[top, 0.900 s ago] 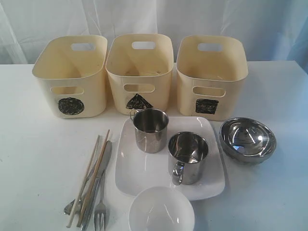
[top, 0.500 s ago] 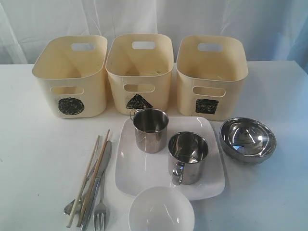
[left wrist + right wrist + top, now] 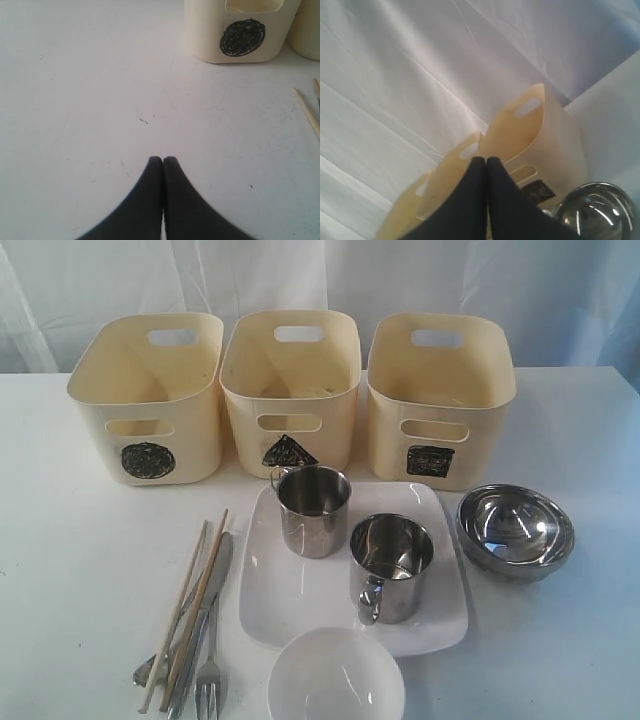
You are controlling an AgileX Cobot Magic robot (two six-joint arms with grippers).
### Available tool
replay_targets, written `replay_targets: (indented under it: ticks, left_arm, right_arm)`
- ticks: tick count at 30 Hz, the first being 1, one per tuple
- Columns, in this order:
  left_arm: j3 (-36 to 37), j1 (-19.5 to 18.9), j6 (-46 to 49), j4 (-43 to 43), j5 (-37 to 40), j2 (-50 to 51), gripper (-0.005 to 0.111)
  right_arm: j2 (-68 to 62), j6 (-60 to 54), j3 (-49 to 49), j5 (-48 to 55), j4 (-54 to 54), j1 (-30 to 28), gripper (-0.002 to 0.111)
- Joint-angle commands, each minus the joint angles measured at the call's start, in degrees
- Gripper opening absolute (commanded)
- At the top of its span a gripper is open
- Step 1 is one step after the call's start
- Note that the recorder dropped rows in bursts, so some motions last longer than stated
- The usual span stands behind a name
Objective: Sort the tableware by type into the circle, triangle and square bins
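Observation:
Three cream bins stand in a row at the back: circle bin (image 3: 148,400), triangle bin (image 3: 290,390), square bin (image 3: 438,400). In front, a white square plate (image 3: 300,600) carries two steel mugs (image 3: 313,510) (image 3: 390,568). A steel bowl (image 3: 515,530) sits to its right, a white bowl (image 3: 335,675) at the front. Chopsticks (image 3: 190,605), knife (image 3: 205,625), fork (image 3: 209,680) and spoon (image 3: 150,668) lie at the left. No arm shows in the exterior view. My left gripper (image 3: 163,159) is shut and empty over bare table near the circle bin (image 3: 242,32). My right gripper (image 3: 486,160) is shut and empty, facing the square bin (image 3: 555,150).
The white table (image 3: 70,570) runs out to the left and right of the tableware. A pale curtain (image 3: 320,280) hangs behind the bins. Chopstick tips (image 3: 307,112) reach into the left wrist view. The steel bowl (image 3: 595,212) shows beside the right fingers.

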State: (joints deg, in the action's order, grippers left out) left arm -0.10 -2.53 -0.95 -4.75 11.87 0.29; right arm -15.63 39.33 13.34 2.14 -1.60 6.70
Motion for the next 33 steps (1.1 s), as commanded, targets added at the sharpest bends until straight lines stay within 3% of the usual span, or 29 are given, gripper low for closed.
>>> replay_targets:
  ticks: [1, 3, 6, 10, 14, 18, 24, 27, 33]
  left_arm:
    - [0.1, -0.2, -0.3, -0.1, -0.2, -0.3, 0.0]
    - [0.1, -0.2, -0.3, -0.1, -0.2, -0.3, 0.0]
    - [0.1, -0.2, -0.3, -0.1, -0.2, -0.3, 0.0]
    - [0.1, -0.2, -0.3, -0.1, -0.2, -0.3, 0.0]
    - [0.1, -0.2, -0.3, -0.1, -0.2, -0.3, 0.0]
    - [0.1, -0.2, -0.3, -0.1, -0.2, -0.3, 0.0]
    - [0.1, -0.2, -0.3, -0.1, -0.2, -0.3, 0.0]
    - [0.1, -0.2, -0.3, -0.1, -0.2, -0.3, 0.0]
    - [0.1, -0.2, -0.3, -0.1, -0.2, -0.3, 0.0]
  right_arm:
    - [-19.4, -11.8, 18.7, 11.4, 0.1, 0.1, 0.0]
    - [-31.3, -15.3, 29.6, 18.5, 0.2, 0.1, 0.0]
    - [-41.2, -17.1, 38.1, 24.5, 0.2, 0.1, 0.0]
    - [-48.8, -18.9, 44.5, 24.1, 0.3, 0.1, 0.0]
    - [-48.9, -24.1, 46.5, 21.6, 0.3, 0.1, 0.0]
    - [-48.9, -30.4, 47.2, 30.5, -1.4, 0.1, 0.0]
    - [-51.7, -55.8, 47.2, 41.3, -21.3, 0.1, 0.0]
    - [-52.5, -65.2, 47.2, 44.2, -25.9, 0.1, 0.0]
    - [-53.9, -62.5, 47.2, 46.6, -19.4, 0.1, 0.0]
